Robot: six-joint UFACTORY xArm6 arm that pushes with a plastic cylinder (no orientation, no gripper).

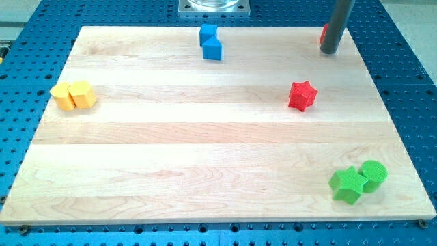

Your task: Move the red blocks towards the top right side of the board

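Green star block (346, 184) and green cylinder (373, 173), touching: nearest the camera, well below my tip, not task items
Red block (323, 33), shape hidden behind rod: touching my tip (330, 51) on its left, already at board's top right
Red star block (302, 96): below and slightly left of tip, apart; judged next to move
Tip: bare rod, nothing to open or close
Next move: circle below-left of star, push up-right
Blue blocks (211, 42): far left of tip
Yellow blocks (73, 95): farthest left
Wooden board (205, 164)
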